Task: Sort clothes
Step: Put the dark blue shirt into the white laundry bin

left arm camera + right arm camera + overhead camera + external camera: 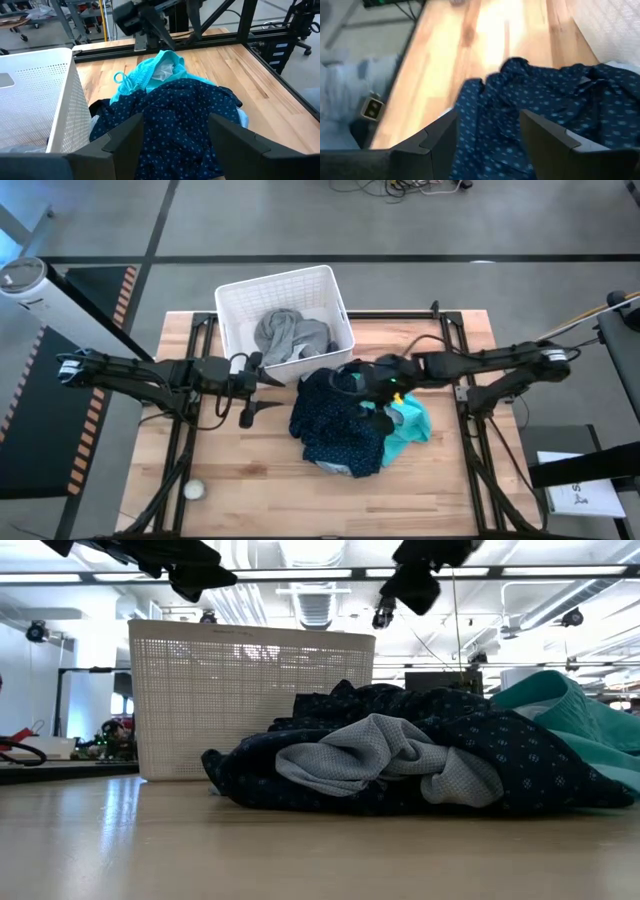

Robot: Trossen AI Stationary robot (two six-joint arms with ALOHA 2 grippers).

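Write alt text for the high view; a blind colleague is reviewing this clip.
Seen from above, a pile of clothes, a navy dotted garment over a teal one, lies on a wooden table beside a white basket holding grey fabric. The right gripper is over the pile, the left gripper open beside it.

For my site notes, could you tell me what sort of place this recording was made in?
Most likely a robotics lab or workshop: a wooden table on a black metal frame, open ceiling ducts and strip lights, and loose cables on the floor.
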